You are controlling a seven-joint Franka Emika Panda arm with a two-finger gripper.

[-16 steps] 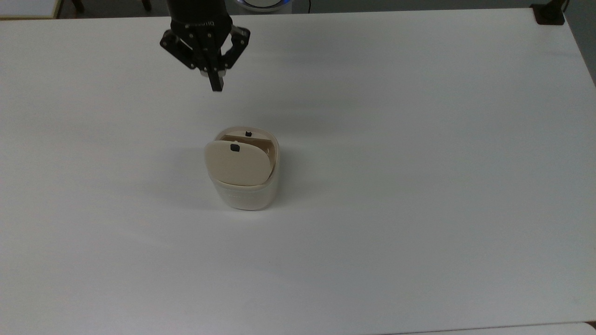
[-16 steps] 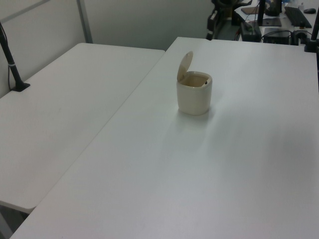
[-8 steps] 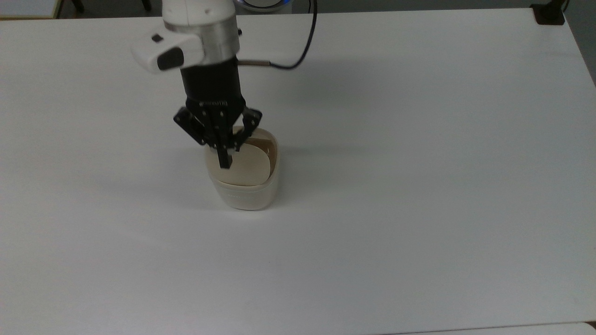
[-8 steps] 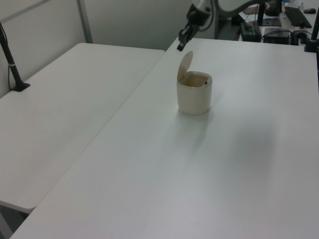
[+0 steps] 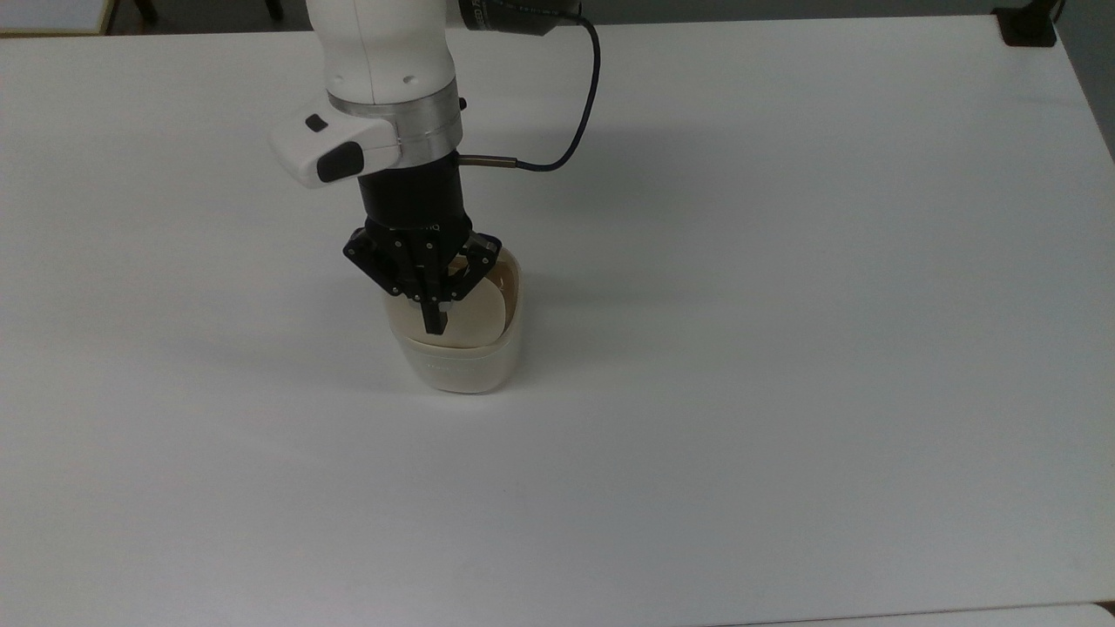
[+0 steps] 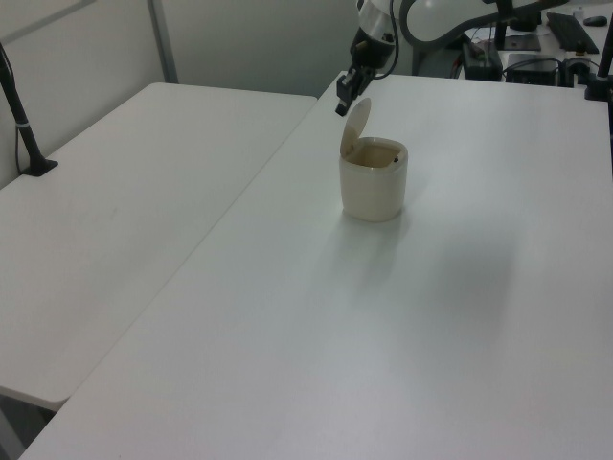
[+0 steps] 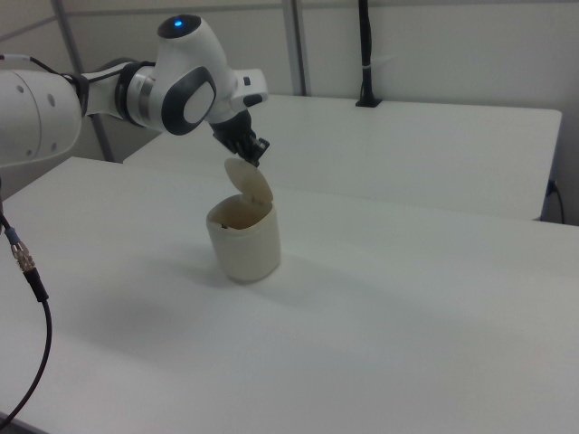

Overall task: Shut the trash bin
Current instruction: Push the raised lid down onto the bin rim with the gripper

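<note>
The trash bin (image 5: 457, 367) is a small cream-white tub standing mid-table, also seen in the left view (image 6: 374, 187) and the right view (image 7: 244, 242). Its beige lid (image 5: 477, 318) stands raised on its hinge, so the inside shows (image 6: 355, 125) (image 7: 252, 187). My gripper (image 5: 434, 327) hangs over the bin with its black fingers pressed together and nothing between them. In the left view the gripper (image 6: 341, 107) sits just beyond the lid's top edge. In the right view the gripper (image 7: 259, 159) is right above that edge; I cannot tell whether it touches.
The white table (image 5: 784, 348) is bare around the bin. A second white table (image 6: 115, 211) adjoins it in the left view, with a black clamped post (image 6: 24, 125). A cable (image 5: 579, 122) loops off the wrist. A black clamp (image 5: 1028, 26) sits at the top view's upper right corner.
My arm has come from the table's far edge to over the bin, dropping toward the lid's top edge. The lid stays raised and the fingers stay together.
</note>
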